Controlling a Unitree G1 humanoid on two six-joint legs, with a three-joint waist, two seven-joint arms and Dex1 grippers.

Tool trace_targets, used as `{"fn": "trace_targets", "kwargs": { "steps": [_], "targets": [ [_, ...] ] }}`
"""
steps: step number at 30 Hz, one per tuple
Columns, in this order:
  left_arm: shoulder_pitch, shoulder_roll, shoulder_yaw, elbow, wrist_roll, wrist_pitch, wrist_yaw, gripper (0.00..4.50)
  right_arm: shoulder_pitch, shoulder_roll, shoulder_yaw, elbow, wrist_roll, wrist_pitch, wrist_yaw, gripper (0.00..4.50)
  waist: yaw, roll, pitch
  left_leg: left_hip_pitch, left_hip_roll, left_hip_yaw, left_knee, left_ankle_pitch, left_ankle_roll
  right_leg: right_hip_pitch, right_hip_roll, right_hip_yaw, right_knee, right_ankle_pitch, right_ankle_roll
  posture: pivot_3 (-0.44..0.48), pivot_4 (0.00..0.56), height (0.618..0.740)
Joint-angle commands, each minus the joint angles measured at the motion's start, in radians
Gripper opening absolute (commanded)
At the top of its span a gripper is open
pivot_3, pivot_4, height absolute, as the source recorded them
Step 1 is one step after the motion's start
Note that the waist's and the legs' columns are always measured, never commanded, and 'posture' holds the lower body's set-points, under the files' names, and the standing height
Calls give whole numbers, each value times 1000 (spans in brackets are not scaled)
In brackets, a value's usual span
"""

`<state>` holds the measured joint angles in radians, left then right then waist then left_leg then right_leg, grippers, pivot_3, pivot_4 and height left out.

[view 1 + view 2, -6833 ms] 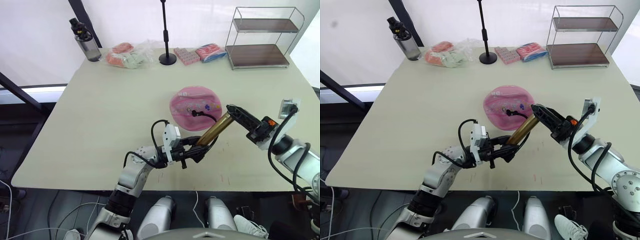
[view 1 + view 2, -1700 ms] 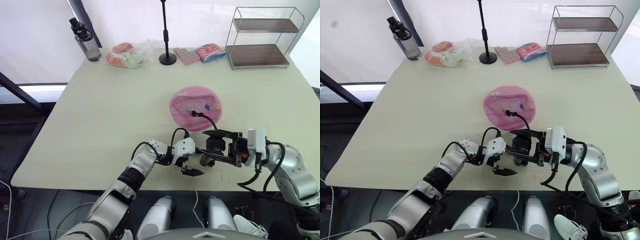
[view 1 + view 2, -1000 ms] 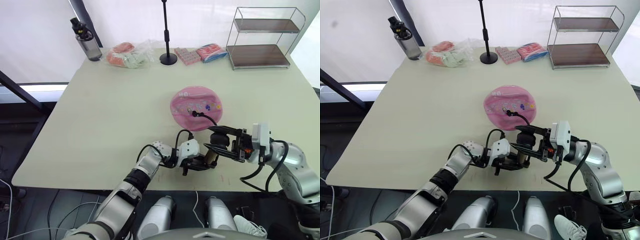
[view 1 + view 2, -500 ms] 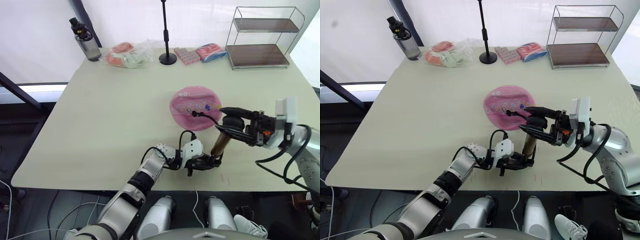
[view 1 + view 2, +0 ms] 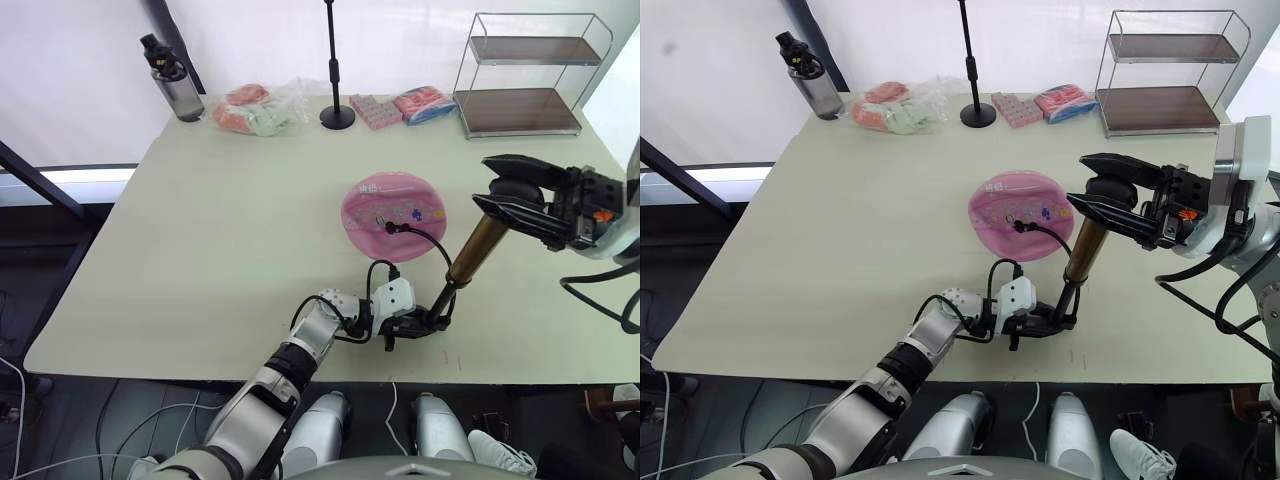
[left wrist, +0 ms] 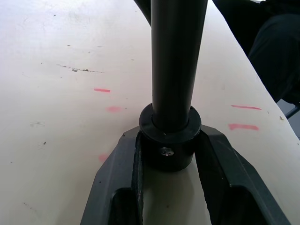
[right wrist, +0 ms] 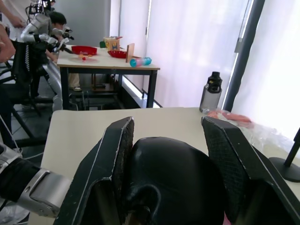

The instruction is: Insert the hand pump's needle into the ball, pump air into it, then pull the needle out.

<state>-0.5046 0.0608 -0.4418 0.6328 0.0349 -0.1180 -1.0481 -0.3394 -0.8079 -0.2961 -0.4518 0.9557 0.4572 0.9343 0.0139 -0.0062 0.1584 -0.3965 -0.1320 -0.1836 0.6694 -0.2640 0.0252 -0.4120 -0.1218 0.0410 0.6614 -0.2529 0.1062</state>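
Standing tilted near the table's front edge, our slim bronze-gold hand pump [image 5: 478, 248] is held at both ends. We have the left gripper [image 5: 432, 322] clamped on its black base cap, and the right gripper [image 5: 510, 190] closed around the black T-handle up top. Its thin black hose [image 5: 425, 236] curves over to the flat pink printed ball [image 5: 394, 214] just behind on the pale table [image 5: 220, 230].
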Motion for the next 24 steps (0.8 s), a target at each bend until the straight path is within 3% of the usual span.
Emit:
{"fn": "trace_targets", "kwargs": {
  "steps": [1,15,24],
  "targets": [
    [-3,-16,-20,46,30,-4,20,1094,-48,-31,-101,-39,54,-10,-4,1914,1,0,0,0,0,0,0,0,0,0,0,0,0,0,0,0,150,736],
    [-16,-65,-31,96,55,-25,65,1089,-55,-78,-157,-29,96,12,23,1914,0,0,0,-1,-1,1,1,0,1,0,-1,1,0,1,1,0,150,736],
    [-24,-66,-36,135,76,-32,88,1089,120,-12,-98,-59,-17,-42,67,1914,1,-3,-2,0,-1,1,1,0,1,0,-1,1,0,1,2,0,150,736]
  ]
}}
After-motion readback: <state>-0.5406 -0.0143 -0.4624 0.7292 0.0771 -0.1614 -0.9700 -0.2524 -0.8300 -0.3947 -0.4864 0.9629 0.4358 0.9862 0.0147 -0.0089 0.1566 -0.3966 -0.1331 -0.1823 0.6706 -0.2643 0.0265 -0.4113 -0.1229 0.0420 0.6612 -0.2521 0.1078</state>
